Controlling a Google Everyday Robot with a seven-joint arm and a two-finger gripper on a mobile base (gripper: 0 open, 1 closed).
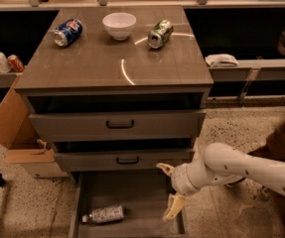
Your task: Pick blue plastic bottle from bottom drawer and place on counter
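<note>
The blue plastic bottle (pixel 104 214) lies on its side on the floor of the open bottom drawer (pixel 137 197), near the front left, cap pointing left. My gripper (pixel 170 191) hangs over the right part of that drawer, to the right of the bottle and apart from it. Its two pale fingers (pixel 175 205) are spread open and hold nothing. The white arm reaches in from the right. The counter (pixel 112 58) is the cabinet's grey-brown top above the drawers.
On the counter stand a white bowl (pixel 119 25), a blue can (pixel 66 32) on its side and a green can (pixel 160 33) on its side. Two upper drawers with black handles (pixel 119 125) are partly open. A cardboard box (pixel 13 128) sits left of the cabinet.
</note>
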